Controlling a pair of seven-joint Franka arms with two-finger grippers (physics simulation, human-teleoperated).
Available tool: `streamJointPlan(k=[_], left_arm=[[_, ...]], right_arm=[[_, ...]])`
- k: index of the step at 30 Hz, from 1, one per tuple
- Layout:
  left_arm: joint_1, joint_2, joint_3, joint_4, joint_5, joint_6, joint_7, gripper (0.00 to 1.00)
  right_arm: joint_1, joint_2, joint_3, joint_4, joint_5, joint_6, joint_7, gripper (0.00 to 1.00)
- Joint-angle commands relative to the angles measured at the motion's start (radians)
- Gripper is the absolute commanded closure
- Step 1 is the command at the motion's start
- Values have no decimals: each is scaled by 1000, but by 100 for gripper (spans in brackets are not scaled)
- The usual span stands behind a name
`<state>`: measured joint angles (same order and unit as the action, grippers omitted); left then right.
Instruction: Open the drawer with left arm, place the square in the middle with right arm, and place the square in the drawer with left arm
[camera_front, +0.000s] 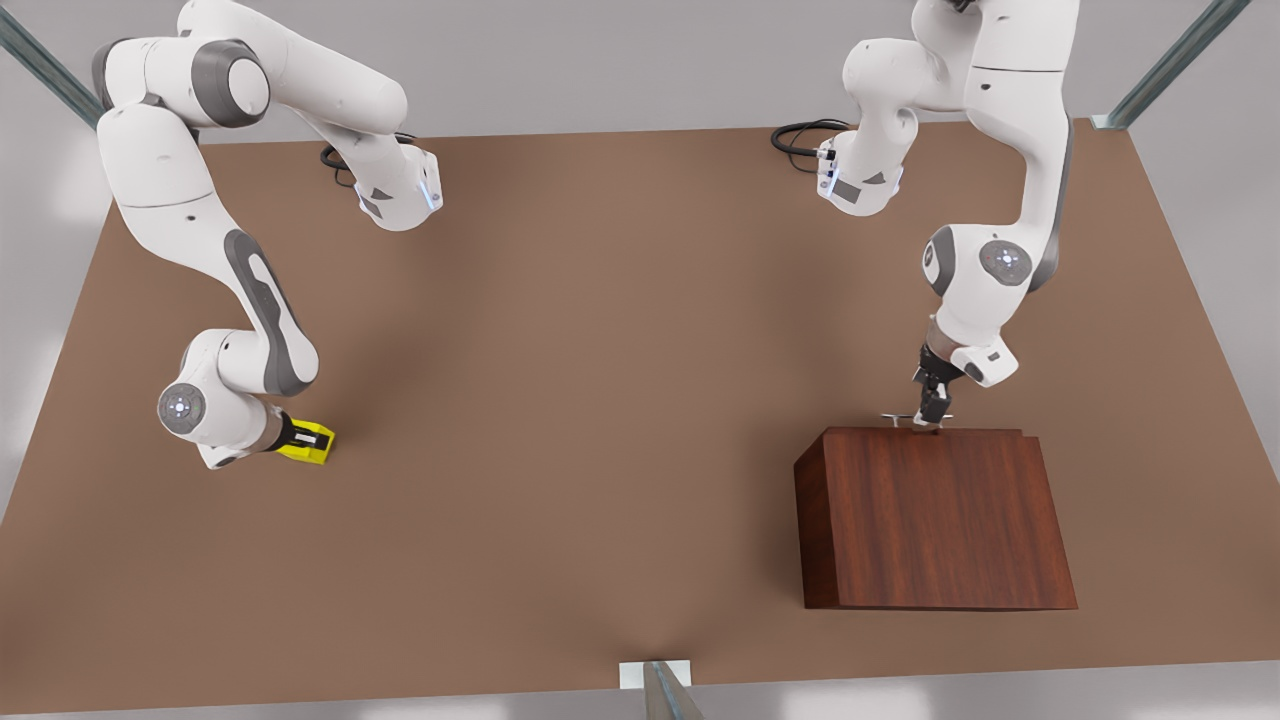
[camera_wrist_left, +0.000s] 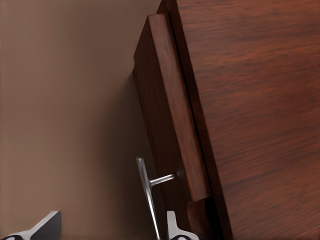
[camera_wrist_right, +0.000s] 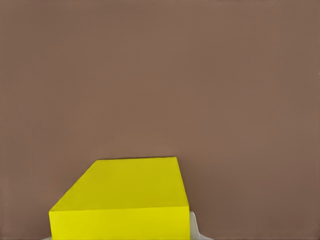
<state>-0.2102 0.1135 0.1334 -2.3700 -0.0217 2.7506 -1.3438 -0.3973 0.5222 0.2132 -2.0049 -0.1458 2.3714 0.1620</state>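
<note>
Left gripper (camera_front: 932, 410): the black two-finger pincer of the white arm at the front view's right, placed at the slim silver bar handle (camera_wrist_left: 146, 192) of the dark reddish-brown wooden cabinet (camera_front: 935, 520). One finger lies on each side of the bar with a wide gap between them, so the pincer is released and not yet closed.
Drawer (camera_wrist_left: 167, 110): its front panel stands only a little out from the cabinet body; I judge it as almost closed.
Right gripper (camera_front: 300, 440): at the front view's left, low on the matte brown table (camera_front: 600, 400), clenched around the small bright yellow cube (camera_front: 312, 442).
Cube position: far from the cabinet, not yet in the middle.
Handling: the cube looks stiff, light and smooth; flat opposite faces are the good place to hold. The handle is thin and rigid, so hold it at the centre.
</note>
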Motion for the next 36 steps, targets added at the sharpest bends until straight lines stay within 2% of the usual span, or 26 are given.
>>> streamJointPlan(k=[1, 6, 9, 10, 12, 14, 16, 19, 23, 24, 26, 28, 32, 36], left_arm=[[0, 0, 0, 0, -1, 0, 0, 0], [0, -2, 0, -5, -1, -41, -11, 0], [0, -9, 0, -5, -1, -65, -26, 0], [0, -12, 0, -5, -1, -68, -26, 0], [0, -23, 0, -5, -1, -106, -26, 0], [0, -32, 0, -6, 0, -140, -26, 0], [0, -45, 0, -6, -1, -167, -26, 0], [0, -57, 0, -6, 0, -196, -26, 0], [-12, -64, 0, -8, 0, -232, -26, 0], [-14, -68, 0, -8, -1, -247, -26, 0], [-14, -74, 0, -8, -1, -256, -25, 0], [-12, -75, 0, -8, -1, -256, -25, 0], [-12, -80, 0, -8, 0, -270, -25, 0], [-12, -89, 0, -8, 0, -311, -25, 0]], right_arm=[[-2, -2, 0, 0, -3, -3, 2, 41], [37, -68, 18, 20, 0, -41, 28, 41], [123, -88, 29, 153, 8, -242, 108, 42], [124, -90, 66, 215, 11, -314, 154, 42], [126, -80, 216, 328, 9, -402, 387, 42], [152, -73, 328, 382, 9, -402, 618, 42], [285, -21, 331, 494, 14, -420, 832, 42], [528, 166, 330, 770, 11, -491, 1157, 42], [767, 312, 302, 927, 5, -488, 1360, 41], [834, 326, 259, 928, 6, -482, 1381, 41], [885, 371, 253, 934, 3, -437, 1479, 41], [992, 383, 148, 934, -3, -368, 1564, 41], [1097, 429, 137, 931, -23, -321, 1674, 41], [1111, 443, 118, 893, -37, -271, 1751, 41]])
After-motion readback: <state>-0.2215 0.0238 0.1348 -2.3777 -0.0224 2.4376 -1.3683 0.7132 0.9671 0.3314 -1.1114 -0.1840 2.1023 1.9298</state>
